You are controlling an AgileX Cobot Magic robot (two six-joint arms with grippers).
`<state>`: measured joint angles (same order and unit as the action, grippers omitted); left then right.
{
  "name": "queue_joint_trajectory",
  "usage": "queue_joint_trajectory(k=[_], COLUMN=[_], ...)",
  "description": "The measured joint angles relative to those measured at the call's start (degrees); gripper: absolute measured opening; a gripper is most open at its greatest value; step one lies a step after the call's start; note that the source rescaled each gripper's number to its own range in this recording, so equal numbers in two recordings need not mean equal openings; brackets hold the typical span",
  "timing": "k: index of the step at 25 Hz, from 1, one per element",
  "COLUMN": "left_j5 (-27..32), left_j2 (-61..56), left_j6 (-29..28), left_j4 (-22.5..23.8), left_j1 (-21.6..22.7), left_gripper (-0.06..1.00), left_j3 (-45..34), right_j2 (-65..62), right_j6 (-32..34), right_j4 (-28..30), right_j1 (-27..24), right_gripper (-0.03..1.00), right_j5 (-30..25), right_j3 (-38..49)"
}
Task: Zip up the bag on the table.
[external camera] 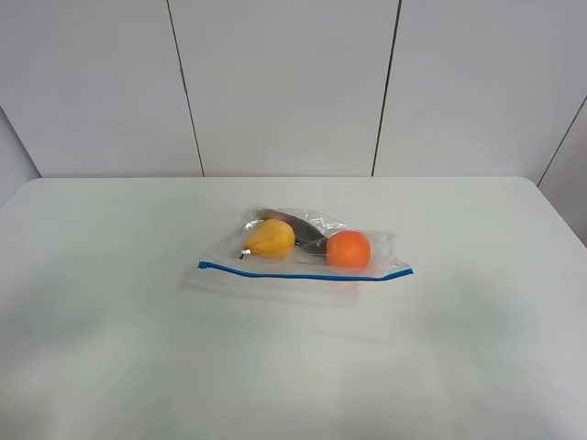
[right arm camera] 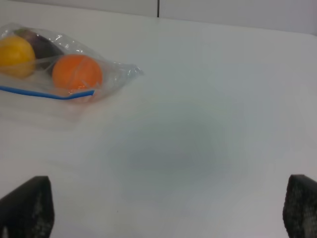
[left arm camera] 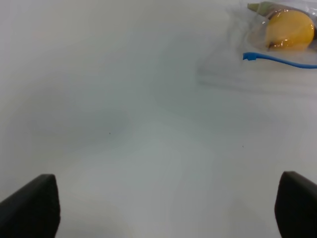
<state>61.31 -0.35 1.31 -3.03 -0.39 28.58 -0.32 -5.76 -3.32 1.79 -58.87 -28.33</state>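
The clear crinkly bag [external camera: 307, 246] lies in the middle of the white table [external camera: 119, 302], its blue zip strip [external camera: 303, 273] along the near edge. Inside are a yellow pear [external camera: 270, 239], an orange [external camera: 348, 248] and a dark item [external camera: 301, 226]. Neither gripper shows in the high view. In the left wrist view my left gripper [left arm camera: 166, 210] is open and empty, well short of the bag's left end [left arm camera: 277, 37]. In the right wrist view my right gripper [right arm camera: 166, 210] is open and empty, away from the bag's right end [right arm camera: 74, 74].
Grey wall panels [external camera: 284, 82] stand behind the table's far edge. The table's rounded far corners show at left and right. Nothing else lies on the tabletop.
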Motion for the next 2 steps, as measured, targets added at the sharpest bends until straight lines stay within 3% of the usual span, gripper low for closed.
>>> queue_joint_trajectory(k=[2], left_j5=[0.0], left_j2=[0.0], left_j6=[0.0], left_j4=[0.0], left_j1=[0.0], left_gripper=[1.00], left_j3=[0.0], right_j2=[0.0], right_j6=[0.0], right_j4=[0.0], right_j1=[0.0], right_gripper=[1.00], right_j5=[0.0], right_j3=[0.0])
